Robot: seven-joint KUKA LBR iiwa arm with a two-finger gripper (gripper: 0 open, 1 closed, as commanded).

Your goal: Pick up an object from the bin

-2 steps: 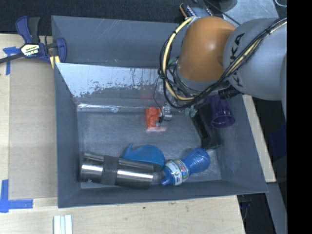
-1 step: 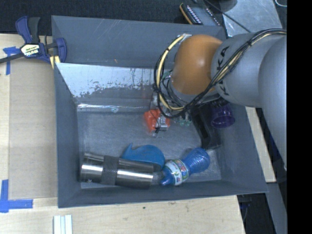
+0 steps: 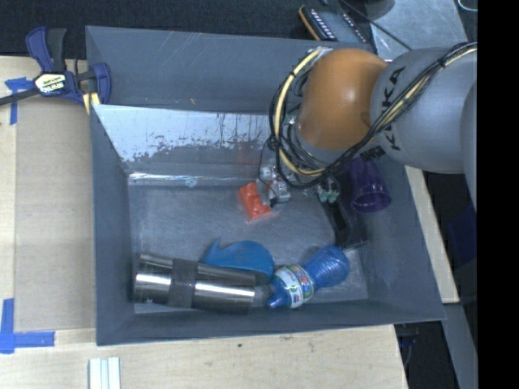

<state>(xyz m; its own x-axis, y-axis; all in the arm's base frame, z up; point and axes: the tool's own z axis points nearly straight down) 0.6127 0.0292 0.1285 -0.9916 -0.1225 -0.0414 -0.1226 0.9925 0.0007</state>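
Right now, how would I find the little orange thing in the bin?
In the grey bin, look near the middle, beside the gripper. A small orange lump lies there. Its neighbours are a purple cup and a black piece to its right; nothing else there is orange.

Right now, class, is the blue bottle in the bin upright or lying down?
Lying down: the blue bottle stretches lengthwise along the floor of the bin, one end beside the steel flask.

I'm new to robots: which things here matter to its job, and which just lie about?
In play: gripper; small orange-red piece beside it, mid-bin.
Lying about: purple cup; black piece; blue bottle; flat blue piece; steel flask.
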